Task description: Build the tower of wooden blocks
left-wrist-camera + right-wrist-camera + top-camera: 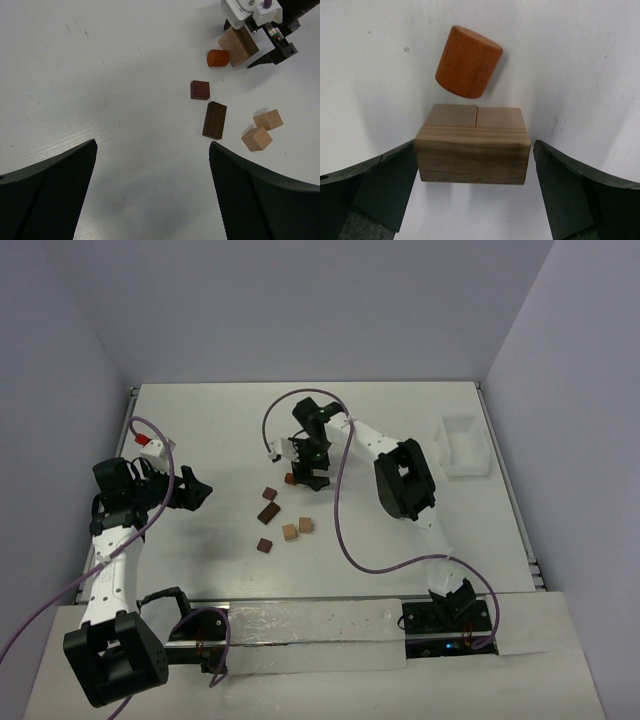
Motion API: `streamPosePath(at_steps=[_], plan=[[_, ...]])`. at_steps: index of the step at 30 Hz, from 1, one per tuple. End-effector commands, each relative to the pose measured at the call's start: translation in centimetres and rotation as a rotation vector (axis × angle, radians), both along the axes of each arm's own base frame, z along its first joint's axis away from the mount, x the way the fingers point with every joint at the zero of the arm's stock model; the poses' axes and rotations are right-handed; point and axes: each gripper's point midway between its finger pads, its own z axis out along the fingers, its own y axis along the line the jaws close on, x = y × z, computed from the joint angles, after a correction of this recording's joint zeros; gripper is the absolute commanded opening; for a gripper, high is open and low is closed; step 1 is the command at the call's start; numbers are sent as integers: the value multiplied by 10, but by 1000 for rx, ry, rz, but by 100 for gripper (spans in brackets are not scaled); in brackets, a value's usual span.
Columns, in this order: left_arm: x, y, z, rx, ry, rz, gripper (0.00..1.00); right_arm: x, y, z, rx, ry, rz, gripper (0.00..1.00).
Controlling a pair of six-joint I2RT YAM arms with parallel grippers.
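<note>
Well, we saw the right pincer (pixel 475 150) wide open astride the tan wood blocks (pixel 470 162), grasping nothing; the left pincer (pixel 152 145) gaped empty.

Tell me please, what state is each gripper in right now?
Left gripper: open, holding nothing.
Right gripper: open around the tan blocks, not visibly clamping them.

Left gripper (pixel 193 490) hung angled downward, jaws spread wide; right gripper (pixel 308 476) pointed down, equally agape.
</note>
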Motion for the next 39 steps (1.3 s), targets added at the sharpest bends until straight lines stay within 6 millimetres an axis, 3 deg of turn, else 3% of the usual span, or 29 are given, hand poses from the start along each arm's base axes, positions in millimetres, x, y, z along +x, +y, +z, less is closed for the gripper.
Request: streamPosePath(at_steps=[1, 13, 18, 23, 26, 30, 33, 36, 39], plan=[[6, 2, 14, 9, -60, 1, 99, 2, -15, 27, -1, -30, -1, 100], [6, 2, 14, 6, -60, -1, 99, -1, -49, 38, -24, -20, -31, 100], [5, 0, 16, 3, -69, -14, 99, -9, -62, 73, 18, -57, -54, 100], [3, -2, 22, 9, -96, -26, 98, -33, -75, 111, 75, -71, -91, 100], [2, -3, 23, 4, -103, -26, 96, -56, -68, 143, 184, -51, -145, 100], [2, -3, 27, -3, -114, -13, 95, -88, -52, 163, 337, -8, -320, 99], [3, -1, 28, 0, -121, 7, 93, -103, -44, 156, 370, 71, -571, 90], [5, 2, 30, 7, -125, 26, 93, -114, -43, 139, 360, 163, -744, 69], [6, 4, 32, 8, -128, 42, 93, -112, -47, 125, 366, 137, -877, 46]])
